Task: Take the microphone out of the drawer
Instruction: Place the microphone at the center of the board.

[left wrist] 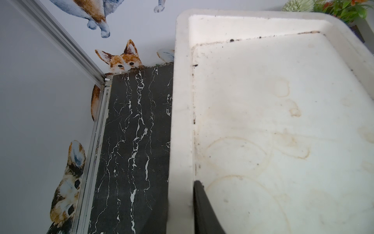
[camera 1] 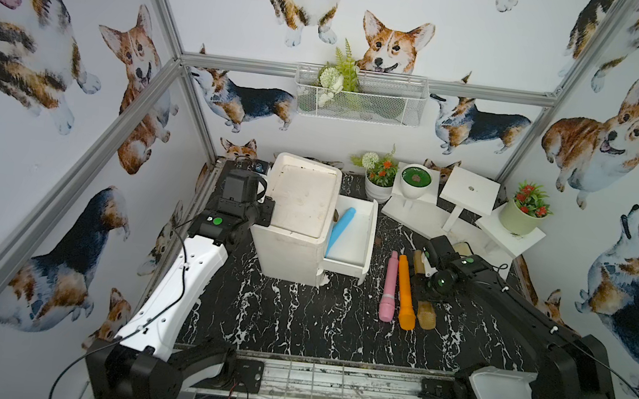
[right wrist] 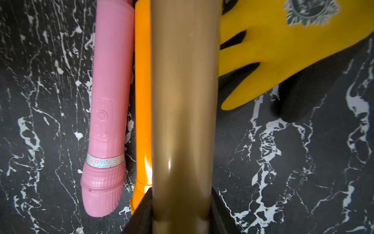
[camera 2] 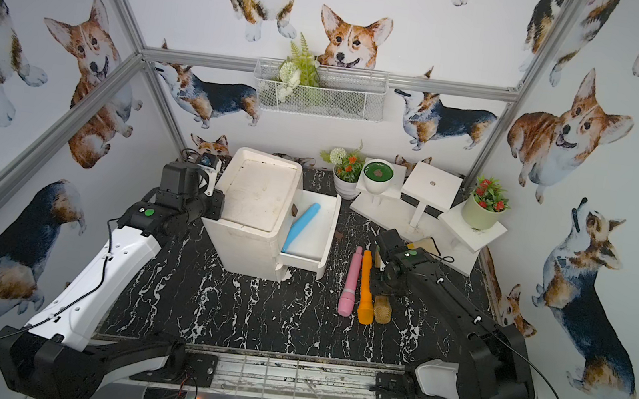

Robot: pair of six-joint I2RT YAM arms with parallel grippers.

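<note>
White cabinet (camera 1: 300, 206) on a black marble surface (camera 1: 293, 319), its drawer (camera 1: 370, 232) pulled open w/ a blue mic (camera 1: 341, 230) lying diagonally inside. L gripper (left wrist: 180, 220): jaws pinch the cabinet's top rim. R gripper (right wrist: 182, 210): jaws closed on a gold mic (right wrist: 183, 101) at its handle, just beside an orange mic (camera 1: 406, 291) & pink mic (camera 1: 390, 285) lying side by side on the surface.

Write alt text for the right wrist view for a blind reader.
The right gripper clasps a gold-brown plastic toy microphone. A pink plastic toy microphone and an orange one lie beside it on the black marbled tabletop; a yellow rubber glove lies on its other side.
</note>
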